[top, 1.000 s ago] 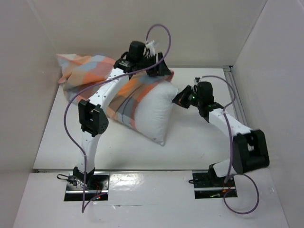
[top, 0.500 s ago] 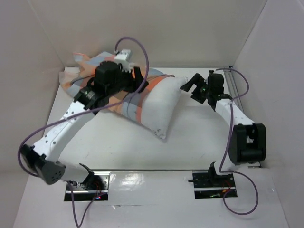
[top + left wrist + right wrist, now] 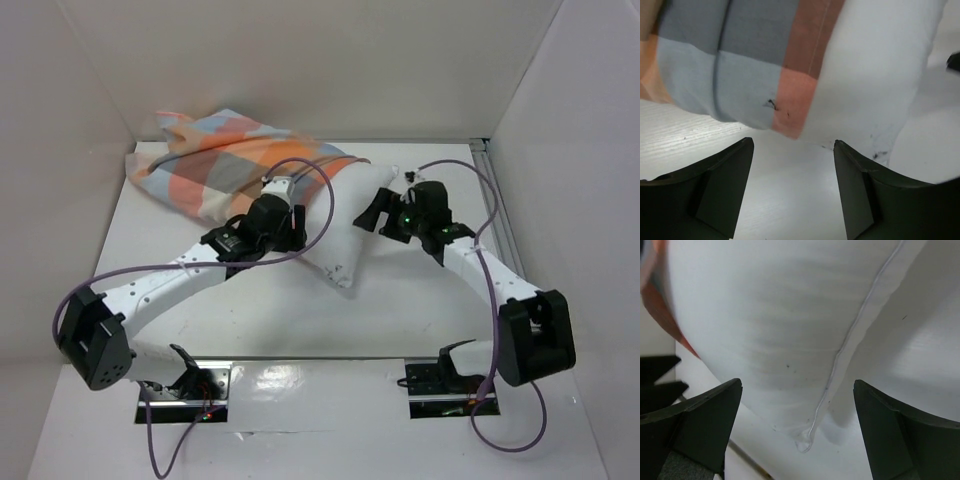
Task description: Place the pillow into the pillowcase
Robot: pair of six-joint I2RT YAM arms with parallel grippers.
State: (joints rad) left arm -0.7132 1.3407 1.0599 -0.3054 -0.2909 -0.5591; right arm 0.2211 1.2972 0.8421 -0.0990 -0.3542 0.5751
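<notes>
**Status.** The pillowcase (image 3: 215, 165) is lying at the 11 o'clock part of the table (image 3: 250, 310), and it is covering most of the pillow (image 3: 345, 225). One plain white end of the pillow is sticking out of the sleeve's mouth toward 4 o'clock. The task appears to be well advanced, with the insertion step not yet finished.

**Left claw.** The left gripper (image 3: 792, 150) is standing wide open and is gripping nothing. In its wrist view it is facing the orange hem of the pillowcase (image 3: 740, 65) where the hem is meeting the bare pillow (image 3: 875, 75). Bare table is showing between the fingers.

**Right claw.** The right gripper (image 3: 797, 390) is standing fully open and is also holding nothing. The seamed corner of the pillow (image 3: 765, 315) is hanging between its fingers without touching either of them. In the top view this gripper (image 3: 372, 213) is sitting at the 3 o'clock side of the exposed end.

**Next move (judgement).**
1. The left claw is probably needing to close on the hem.
2. The right claw should be pinching or pushing the exposed corner toward 10 o'clock.
3. The hem then needs drawing toward 4 o'clock over the remaining white fabric.
</notes>
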